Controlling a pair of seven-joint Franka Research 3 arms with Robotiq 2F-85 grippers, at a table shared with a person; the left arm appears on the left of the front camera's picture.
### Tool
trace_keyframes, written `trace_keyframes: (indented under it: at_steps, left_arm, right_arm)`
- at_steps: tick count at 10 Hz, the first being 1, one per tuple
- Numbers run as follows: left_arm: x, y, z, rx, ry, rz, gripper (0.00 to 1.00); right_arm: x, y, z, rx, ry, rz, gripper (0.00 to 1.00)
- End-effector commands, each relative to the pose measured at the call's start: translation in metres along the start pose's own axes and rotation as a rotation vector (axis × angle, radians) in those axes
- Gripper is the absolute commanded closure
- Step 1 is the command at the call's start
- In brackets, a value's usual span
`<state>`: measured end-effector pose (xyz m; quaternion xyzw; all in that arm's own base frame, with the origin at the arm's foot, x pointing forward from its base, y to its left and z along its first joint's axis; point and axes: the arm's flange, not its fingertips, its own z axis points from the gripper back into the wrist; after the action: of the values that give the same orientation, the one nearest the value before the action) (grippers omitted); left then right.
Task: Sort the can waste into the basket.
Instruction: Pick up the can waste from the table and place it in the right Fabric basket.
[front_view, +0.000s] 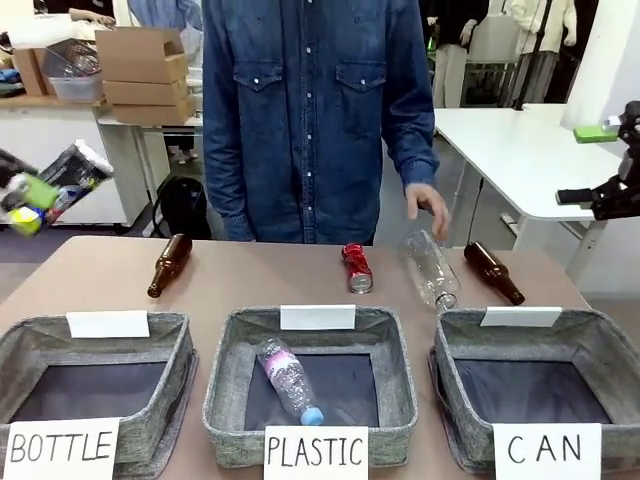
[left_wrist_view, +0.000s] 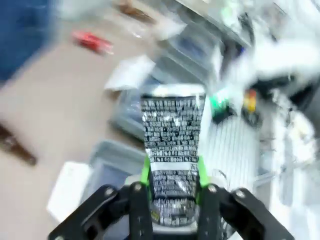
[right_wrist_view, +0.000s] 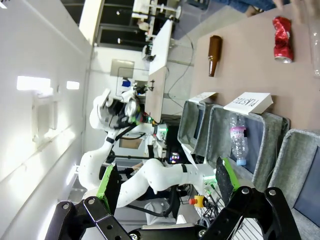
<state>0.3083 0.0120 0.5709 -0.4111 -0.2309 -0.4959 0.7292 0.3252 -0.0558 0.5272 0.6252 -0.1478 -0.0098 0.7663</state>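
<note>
My left gripper (front_view: 42, 196) hangs above the table's far left edge, shut on the black crushed can (front_view: 76, 168) with colourful print. In the blurred left wrist view, the green pads clamp that printed can (left_wrist_view: 172, 150) at the left gripper (left_wrist_view: 172, 175). The red crushed can (front_view: 356, 267) lies on the table behind the middle bin, also seen as the red can (right_wrist_view: 282, 39) and red can (left_wrist_view: 92, 41). The CAN basket (front_view: 600, 332) stands front right with nothing in it. My right gripper (right_wrist_view: 166, 185) is open with nothing held, off the table's right side (front_view: 590, 197).
Across the front stand the BOTTLE bin (front_view: 30, 335) and the PLASTIC bin (front_view: 225, 390), which holds a clear bottle (front_view: 287, 380). Brown bottles (front_view: 170, 265) (front_view: 493, 272) and a clear plastic bottle (front_view: 432, 268) lie behind them. The person's hand (front_view: 428, 207) hovers over the clear bottle.
</note>
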Motion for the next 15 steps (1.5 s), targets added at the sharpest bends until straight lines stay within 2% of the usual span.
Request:
trace_keyframes:
  at_steps: [1, 2, 3, 4, 5, 9, 10, 11, 12, 13, 14, 15]
  left_arm:
    - [-0.013, -0.05, -0.022, -0.031, 0.087, -0.213, 1.0]
    - [-0.022, -0.078, -0.031, -0.007, 0.124, -0.335, 1.0]
    - [-0.025, -0.086, -0.033, 0.1, 0.061, -0.369, 1.0]
    - [-0.024, -0.082, -0.033, 0.096, 0.027, -0.371, 1.0]
    - [-0.011, -0.084, -0.031, -0.021, 0.13, -0.29, 1.0]
    - [-0.011, -0.084, -0.031, -0.021, 0.13, -0.29, 1.0]
    - [-0.015, -0.081, -0.036, -0.007, 0.115, -0.305, 0.63]
    - [0.026, -0.089, -0.086, -0.002, 0.173, -0.383, 0.63]
    - [0.067, -0.107, -0.125, 0.003, 0.192, -0.478, 0.63]
    - [0.1, -0.129, -0.154, -0.011, 0.137, -0.577, 0.63]
    - [0.132, -0.15, -0.193, 0.014, 0.173, -0.655, 0.63]
    - [0.169, -0.171, -0.246, -0.022, 0.218, -0.776, 0.63]
  right_arm:
    - [0.004, 0.001, -0.002, 0.025, -0.009, 0.026, 0.0]
    - [0.004, 0.001, -0.002, 0.025, -0.009, 0.026, 0.0]
    - [0.004, 0.001, -0.002, 0.025, -0.009, 0.026, 0.0]
    - [0.004, 0.001, -0.002, 0.025, -0.009, 0.026, 0.0]
    - [0.004, 0.001, -0.002, 0.025, -0.009, 0.026, 0.0]
    - [0.004, 0.001, -0.002, 0.025, -0.009, 0.026, 0.0]
    - [0.004, 0.001, -0.002, 0.025, -0.009, 0.026, 0.0]
    - [0.0, 0.0, 0.0, -0.001, 0.0, 0.001, 0.0]
    - [-0.006, 0.014, 0.005, -0.062, 0.041, 0.044, 0.0]
    - [-0.008, 0.017, 0.015, -0.089, 0.06, 0.039, 0.0]
    - [-0.009, 0.014, 0.037, -0.171, 0.028, 0.0, 0.0]
    - [-0.012, 0.012, 0.071, -0.208, 0.012, -0.042, 0.0]
